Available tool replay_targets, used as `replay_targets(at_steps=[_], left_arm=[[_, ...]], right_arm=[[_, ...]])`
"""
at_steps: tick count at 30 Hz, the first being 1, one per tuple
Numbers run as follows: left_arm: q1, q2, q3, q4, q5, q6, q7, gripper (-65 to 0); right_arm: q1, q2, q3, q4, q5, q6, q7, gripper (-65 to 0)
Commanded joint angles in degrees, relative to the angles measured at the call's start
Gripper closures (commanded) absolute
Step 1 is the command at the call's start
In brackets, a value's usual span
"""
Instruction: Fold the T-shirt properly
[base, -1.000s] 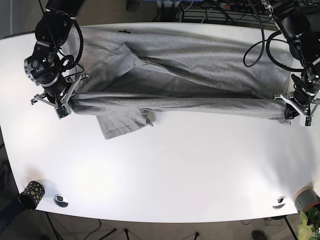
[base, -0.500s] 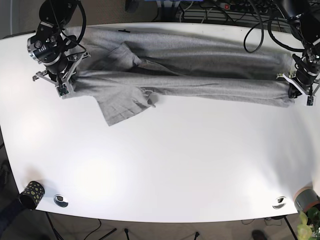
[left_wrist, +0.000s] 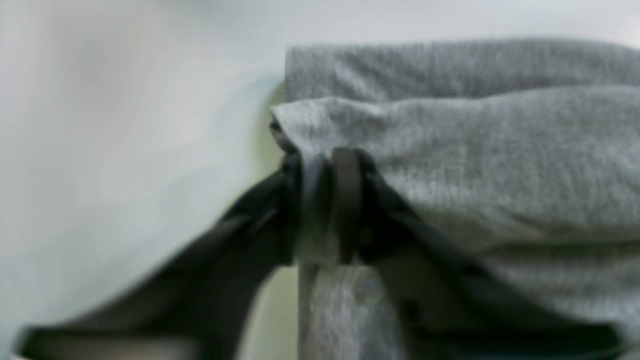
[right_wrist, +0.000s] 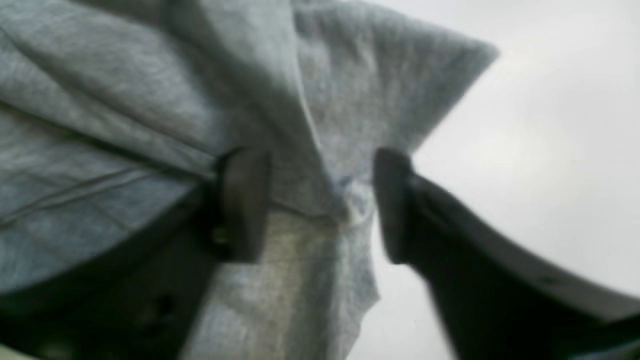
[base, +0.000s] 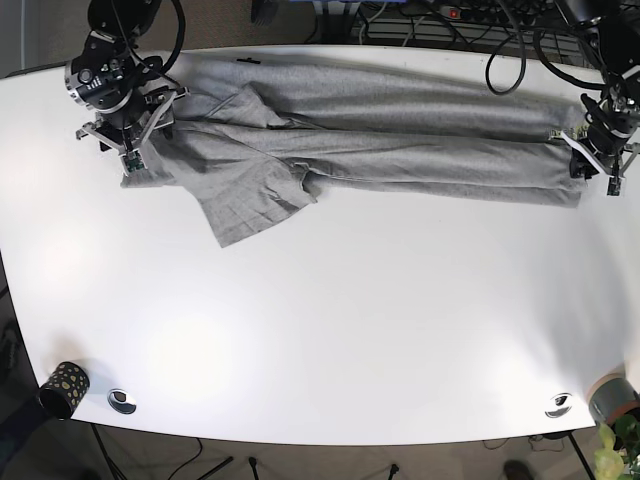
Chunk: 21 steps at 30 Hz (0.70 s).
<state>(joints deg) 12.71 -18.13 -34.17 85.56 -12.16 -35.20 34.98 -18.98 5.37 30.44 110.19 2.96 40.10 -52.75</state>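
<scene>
Pinching T-shirt (left_wrist: 490, 150) left tool (left_wrist: 325, 210), right tool (right_wrist: 320, 200) parted

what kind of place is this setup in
Probably a robotics lab or workshop rather than a home. A white table holds a grey T-shirt, a power strip with tangled cables lies on the floor behind it, and tripod legs show beneath its near edge.

One T-shirt (base: 380, 150), one table (base: 350, 320), two end effectors, left (base: 598, 160) and right (base: 132, 150)
</scene>
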Motion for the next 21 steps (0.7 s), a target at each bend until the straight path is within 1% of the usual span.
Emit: replay_targets(at_steps=[1,2,3,4,5,7,9,11,13,15,17,21], left_arm=[[-0.27,-1.17,-0.16,0.9,-0.63,0.17,-1.0,-25.7],[-0.27,-1.17,-0.16,0.99,-0.8,0.17,-1.0,-32.5],[-0.27,-1.08,-0.16,1.17,-0.89,0.17,-1.0,-37.4],[-0.27,-1.08,-0.16,1.25,-0.98,0.17,-1.0,-40.1],[-0.27,-1.08,-0.16,1.25,-0.98,0.17,-1.0,-41.3],[-0.36,-1.08,-0.16,1.34,-1.07,0.17,-1.0,-41.3],[-0.62,-1.08,-0.16,2.57,-1.51,0.17,-1.0,-41.3],[-0.62,-0.99,-0.16,3.98,-3.27,0.17,-1.0,-41.3],[-0.36,-0.99,-0.07,5.03,-5.73,0.17,-1.0,-41.3],[-0.36,-0.99,0.11,5.39,-6.87,0.43,-1.0,-41.3],[-0.62,-0.99,0.37,5.21,-6.69,0.52,-1.0,-41.3],[-0.53,-0.29,3.54,4.24,-6.69,0.52,-1.0,-41.3]], right_arm=[[0.21,-0.31,0.64,1.32,1.65,-0.1,1.02,-44.9],[0.21,-0.57,1.96,1.68,3.5,-0.1,1.02,-47.7],[0.3,-0.57,3.19,2.2,5.26,-0.1,1.02,-48.7],[0.48,-0.66,4.33,2.38,7.63,-0.1,1.02,-49.0],[0.48,-0.49,5.04,2.38,9.92,-0.1,1.02,-49.0],[0.65,0.22,4.95,2.29,13.61,-0.1,1.02,-49.1],[1.09,1.97,4.86,2.12,17.92,-0.1,0.93,-49.1],[2.24,2.5,4.86,1.94,19.85,-0.1,0.84,-49.1],[4.17,2.59,4.69,0.89,20.29,-0.1,-0.48,-49.1],[7.95,2.77,3.54,-0.87,20.03,-0.1,-3.38,-49.0],[10.68,2.77,2.84,-3.25,20.03,-0.1,-5.05,-48.8],[16.13,2.77,1.96,-9.14,20.03,-0.1,-5.31,-48.8]])
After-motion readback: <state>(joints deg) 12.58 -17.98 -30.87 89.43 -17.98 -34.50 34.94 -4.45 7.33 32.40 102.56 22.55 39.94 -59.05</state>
